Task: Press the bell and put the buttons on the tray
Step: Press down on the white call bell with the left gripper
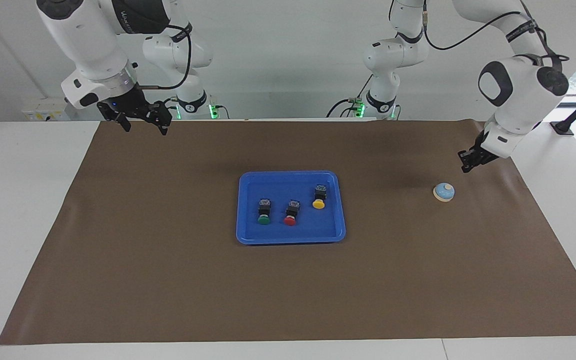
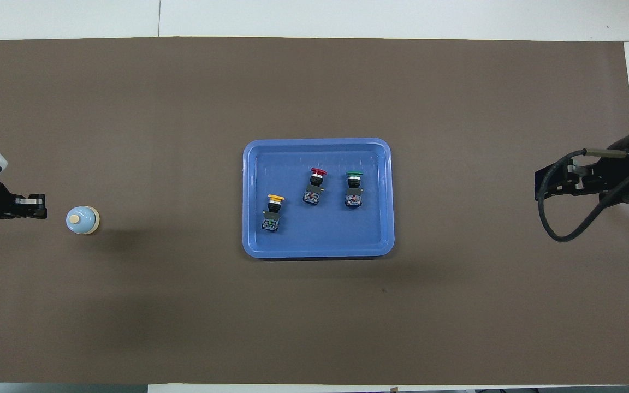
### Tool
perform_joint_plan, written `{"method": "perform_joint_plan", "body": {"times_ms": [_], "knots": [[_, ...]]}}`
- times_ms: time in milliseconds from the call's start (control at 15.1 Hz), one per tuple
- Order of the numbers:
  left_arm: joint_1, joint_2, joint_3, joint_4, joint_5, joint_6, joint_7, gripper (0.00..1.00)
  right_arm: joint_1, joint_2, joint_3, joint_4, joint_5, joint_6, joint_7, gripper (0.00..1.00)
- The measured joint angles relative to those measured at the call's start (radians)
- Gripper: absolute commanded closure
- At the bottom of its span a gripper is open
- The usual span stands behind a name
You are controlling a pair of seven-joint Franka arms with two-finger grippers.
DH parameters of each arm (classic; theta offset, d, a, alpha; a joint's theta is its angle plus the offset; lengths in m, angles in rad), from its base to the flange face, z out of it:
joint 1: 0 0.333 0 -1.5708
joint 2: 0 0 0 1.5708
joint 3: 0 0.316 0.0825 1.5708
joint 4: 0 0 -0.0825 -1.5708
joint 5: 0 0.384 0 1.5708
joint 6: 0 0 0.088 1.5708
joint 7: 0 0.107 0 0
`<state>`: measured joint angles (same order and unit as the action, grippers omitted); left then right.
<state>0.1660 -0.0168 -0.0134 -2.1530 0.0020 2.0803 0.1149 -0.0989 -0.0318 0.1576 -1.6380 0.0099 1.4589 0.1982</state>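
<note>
Now left gripper [image 1: 465,169] jaws shut, empty, over mat beside bell [image 1: 444,192]; right gripper [image 1: 140,123] waits w/ jaws open; buttons [image 1: 291,211] in tray [image 1: 248,235].

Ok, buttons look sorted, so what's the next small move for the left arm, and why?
Probably ease the left gripper sideways over the bell, then down onto its knob. All three buttons already lie in the tray; the bell sits alone toward the left arm's end. That gripper is shut, up in the air beside the bell, not touching. The right gripper waits, open.
</note>
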Motion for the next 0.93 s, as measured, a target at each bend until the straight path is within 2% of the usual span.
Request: {"method": "perform_joint_plan", "body": {"times_ms": [133,531,929], "knots": [[0.007,0.026,-0.001,-0.060,0.000,0.086,0.013,1.00,0.000,0.000,0.000,0.000,0.000,0.000,0.000,0.00],[-0.008,0.032,-0.015,-0.085,0.000,0.117,0.017,1.00,0.000,0.000,0.000,0.000,0.000,0.000,0.000,0.00],[-0.018,0.032,-0.016,-0.154,0.000,0.222,0.017,1.00,0.000,0.000,0.000,0.000,0.000,0.000,0.000,0.00]]}}
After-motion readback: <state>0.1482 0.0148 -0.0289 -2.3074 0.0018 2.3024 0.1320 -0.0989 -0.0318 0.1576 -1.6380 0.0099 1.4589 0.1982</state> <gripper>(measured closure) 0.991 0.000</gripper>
